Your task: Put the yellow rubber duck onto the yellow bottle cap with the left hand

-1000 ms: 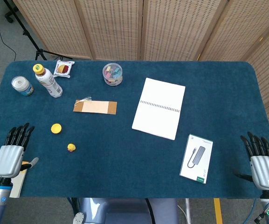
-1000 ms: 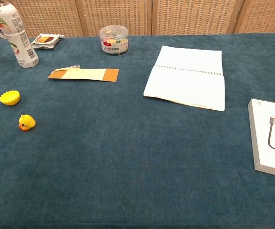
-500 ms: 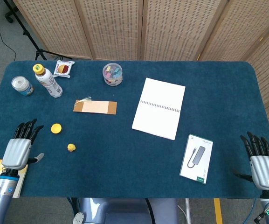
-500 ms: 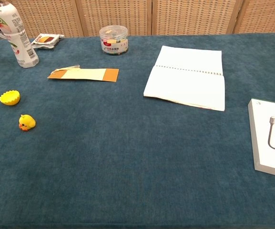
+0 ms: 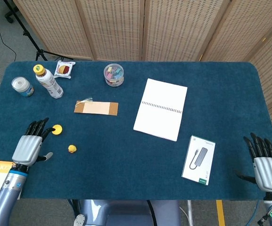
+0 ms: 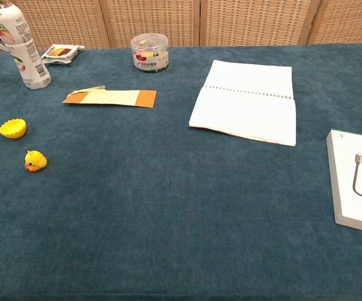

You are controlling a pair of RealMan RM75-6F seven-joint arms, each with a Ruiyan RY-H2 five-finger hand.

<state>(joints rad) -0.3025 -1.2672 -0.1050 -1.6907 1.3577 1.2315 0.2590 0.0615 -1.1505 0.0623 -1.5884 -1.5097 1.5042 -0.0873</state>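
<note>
The small yellow rubber duck [image 5: 72,149] [image 6: 35,161] sits on the blue table cloth at the front left. The yellow bottle cap [image 5: 57,130] [image 6: 12,128] lies a little behind and to the left of it. My left hand [image 5: 30,144] hovers over the table's front left, fingers spread, its fingertips close to the cap and left of the duck; it holds nothing. My right hand [image 5: 266,165] stays at the front right edge, fingers spread and empty. At most a dark fingertip shows at the far left edge of the chest view.
A drink bottle [image 5: 48,82], a small tub [image 5: 21,86] and a snack packet [image 5: 64,69] stand at the back left. A cardboard strip [image 5: 96,108], a clear jar [image 5: 113,75], an open notebook [image 5: 161,108] and a white adapter box [image 5: 198,160] lie further right.
My left hand has moved forward over the table and to the right, from the front left edge towards the cap and duck. The right hand, duck and cap have not moved.
</note>
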